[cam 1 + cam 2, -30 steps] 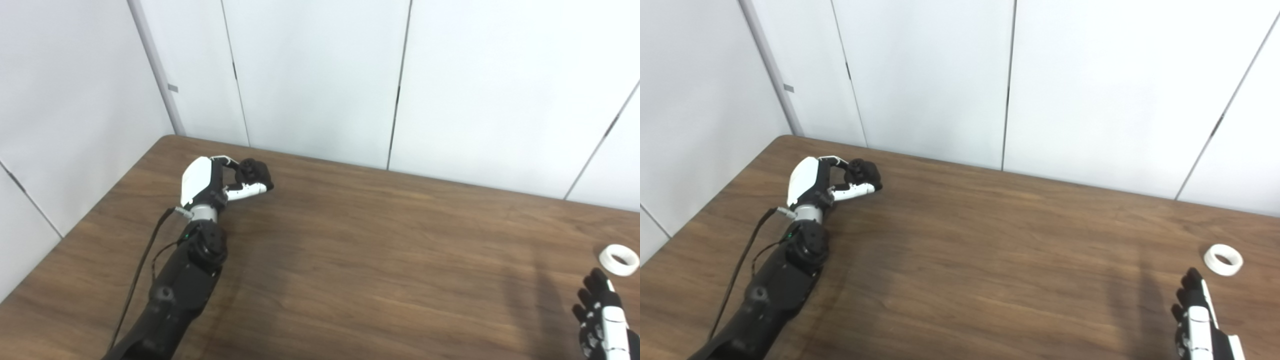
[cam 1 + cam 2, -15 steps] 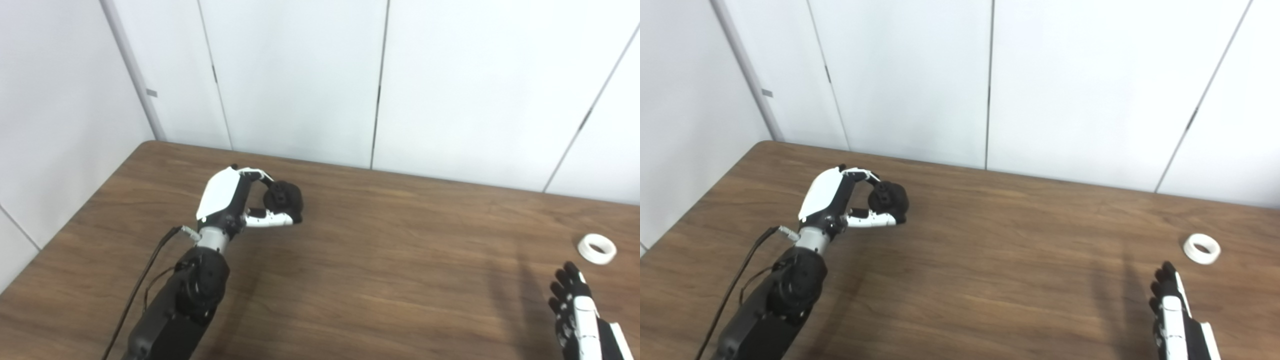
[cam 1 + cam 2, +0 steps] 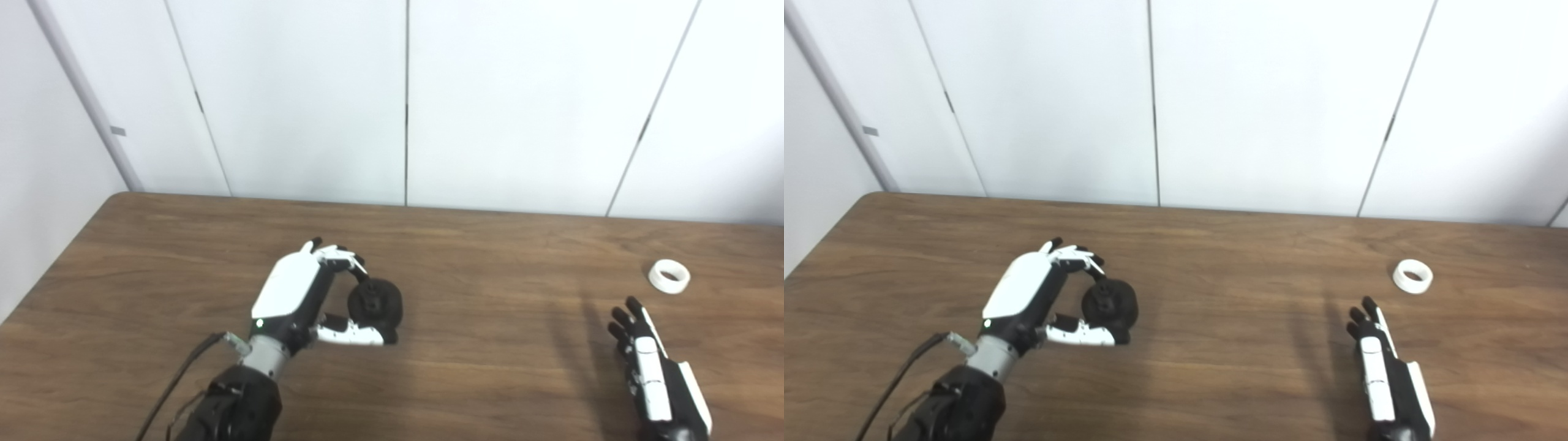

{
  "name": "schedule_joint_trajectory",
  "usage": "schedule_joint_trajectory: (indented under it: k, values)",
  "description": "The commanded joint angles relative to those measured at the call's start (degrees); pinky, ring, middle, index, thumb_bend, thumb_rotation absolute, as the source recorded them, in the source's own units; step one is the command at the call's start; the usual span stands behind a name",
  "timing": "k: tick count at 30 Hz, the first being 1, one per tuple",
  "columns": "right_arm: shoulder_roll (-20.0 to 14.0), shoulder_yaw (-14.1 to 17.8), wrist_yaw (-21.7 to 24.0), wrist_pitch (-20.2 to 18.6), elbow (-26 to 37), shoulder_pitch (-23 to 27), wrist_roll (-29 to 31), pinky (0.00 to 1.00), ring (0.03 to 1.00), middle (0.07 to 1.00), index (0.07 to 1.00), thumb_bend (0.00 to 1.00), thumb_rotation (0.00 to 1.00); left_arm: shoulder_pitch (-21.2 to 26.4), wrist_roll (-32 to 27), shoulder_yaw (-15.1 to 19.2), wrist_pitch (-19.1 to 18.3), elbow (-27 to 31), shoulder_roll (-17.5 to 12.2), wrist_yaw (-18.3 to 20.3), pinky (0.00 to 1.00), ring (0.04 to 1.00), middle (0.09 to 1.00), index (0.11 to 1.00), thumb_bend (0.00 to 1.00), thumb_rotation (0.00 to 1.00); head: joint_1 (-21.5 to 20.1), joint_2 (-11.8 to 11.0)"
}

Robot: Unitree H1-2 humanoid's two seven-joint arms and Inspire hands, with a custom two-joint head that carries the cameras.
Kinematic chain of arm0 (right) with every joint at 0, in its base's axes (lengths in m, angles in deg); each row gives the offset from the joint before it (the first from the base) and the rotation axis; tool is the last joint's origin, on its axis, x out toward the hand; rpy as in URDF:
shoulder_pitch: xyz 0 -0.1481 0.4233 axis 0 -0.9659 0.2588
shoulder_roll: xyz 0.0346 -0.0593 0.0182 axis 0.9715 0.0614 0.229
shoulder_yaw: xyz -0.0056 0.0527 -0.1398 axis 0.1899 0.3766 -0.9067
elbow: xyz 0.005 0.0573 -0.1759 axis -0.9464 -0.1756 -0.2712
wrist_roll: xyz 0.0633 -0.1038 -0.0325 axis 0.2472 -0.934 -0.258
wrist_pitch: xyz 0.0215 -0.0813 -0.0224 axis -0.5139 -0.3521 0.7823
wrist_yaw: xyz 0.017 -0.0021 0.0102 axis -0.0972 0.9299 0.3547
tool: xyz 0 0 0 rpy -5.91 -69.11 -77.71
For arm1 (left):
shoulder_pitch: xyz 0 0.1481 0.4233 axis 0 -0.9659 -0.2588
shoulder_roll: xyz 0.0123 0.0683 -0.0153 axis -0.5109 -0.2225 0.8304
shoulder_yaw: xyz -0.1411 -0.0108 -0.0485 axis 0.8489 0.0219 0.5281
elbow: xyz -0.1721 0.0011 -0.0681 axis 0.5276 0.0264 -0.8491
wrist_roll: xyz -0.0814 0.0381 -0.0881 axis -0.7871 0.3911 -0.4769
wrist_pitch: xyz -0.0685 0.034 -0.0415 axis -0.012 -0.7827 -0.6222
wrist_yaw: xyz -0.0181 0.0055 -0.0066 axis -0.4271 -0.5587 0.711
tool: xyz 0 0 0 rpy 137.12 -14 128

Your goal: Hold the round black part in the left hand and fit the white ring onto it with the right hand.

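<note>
Left eye: left hand is gripping the round black part between fingers and thumb, above the table. Right hand is held on its side above the table, fingers extended, holding nothing.

Right eye: white ring is sitting on the table, near but apart from the right hand's fingertips.

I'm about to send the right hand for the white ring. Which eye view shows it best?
The right eye view: the white ring lies on the table, well inside the frame, apart from the open right hand. The left eye view shows the same ring nearer its right edge, equally unobstructed, so the gain is small.
</note>
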Motion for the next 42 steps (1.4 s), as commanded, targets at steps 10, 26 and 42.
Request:
schedule_joint_trajectory:
  k: [10,26,42]
  values:
    - [2.72,-2.14,-0.96,-1.05,3.55,1.82,-3.09,1.00,0.929,0.913,0.941,0.49,0.97,-2.32,4.69,-3.30,7.41,1.72,2.33,0.52,1.00,0.865,0.748,0.483,0.52,0.05,-4.58,2.77]
    - [4.07,-2.35,-1.47,-3.99,5.83,3.25,-5.40,1.00,0.913,0.907,0.944,0.54,0.97,-7.87,11.31,-5.97,11.35,-4.87,7.63,-3.80,1.00,0.861,0.756,0.484,0.52,0.05,-7.27,5.20]
    - [2.76,-0.34,-1.19,-5.23,7.12,4.13,-5.02,1.00,0.913,0.909,0.934,0.51,0.95,-9.69,13.34,-6.37,16.81,-14.41,8.71,-15.28,1.00,0.864,0.756,0.485,0.52,0.05,-8.76,5.29]
